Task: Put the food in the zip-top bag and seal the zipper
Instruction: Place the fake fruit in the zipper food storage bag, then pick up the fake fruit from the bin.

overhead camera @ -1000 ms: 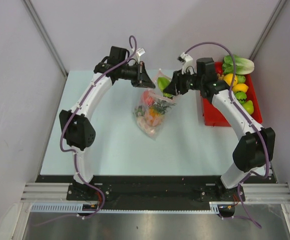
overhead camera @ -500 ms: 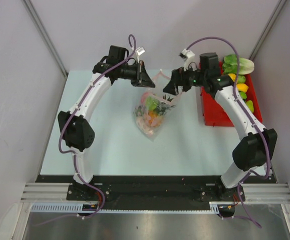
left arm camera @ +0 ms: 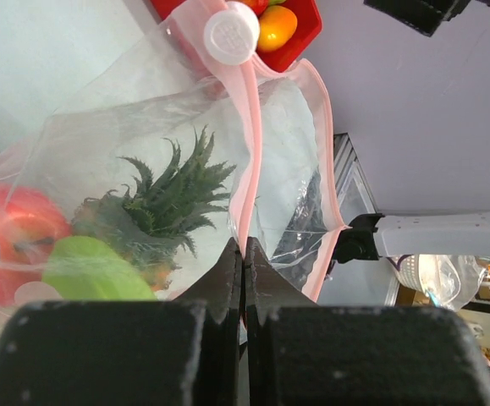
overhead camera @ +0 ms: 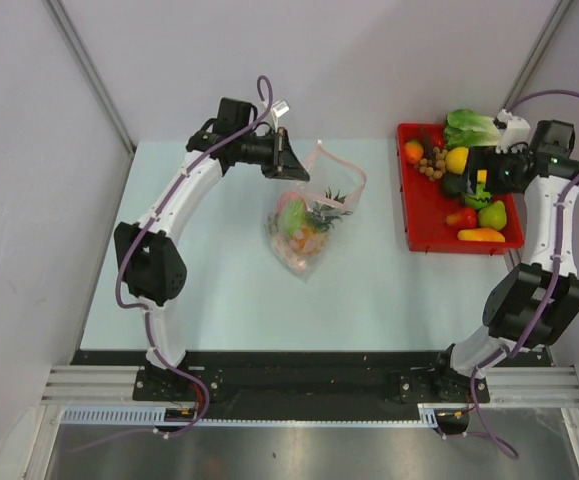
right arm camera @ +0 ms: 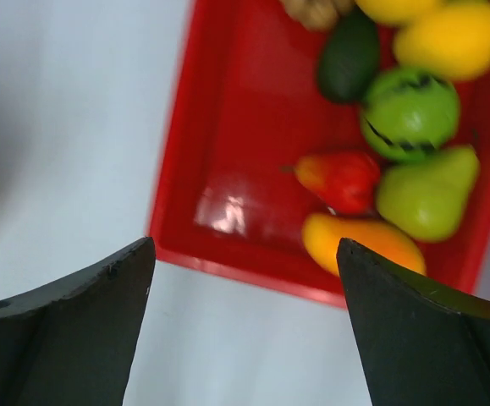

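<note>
Left jaws: together, clamped on the zipper [left arm camera: 249, 152] of the zip-top bag [overhead camera: 304, 225]. The bag's mouth is at these jaws, and its body trails from them toward the middle of the tabletop [overhead camera: 199, 270].
Bag contents, left wrist view only: dark spiky-leaved toy [left arm camera: 164, 190], red toy [left arm camera: 16, 224], green toy [left arm camera: 92, 271]. A white round slider [left arm camera: 232, 32] sits on the strip beyond the jaws.
Right jaws: wide apart, holding nothing, above the red tray [right arm camera: 228, 127] and well apart from the bag.
Tray contents, right wrist view: red piece [right arm camera: 342, 179], green pear [right arm camera: 426, 193], orange piece [right arm camera: 363, 241], round green fruit [right arm camera: 410, 110], dark avocado [right arm camera: 349, 55], lemon [right arm camera: 452, 38].
Top view only: leafy green vegetable [overhead camera: 472, 127] at the tray's far edge.
</note>
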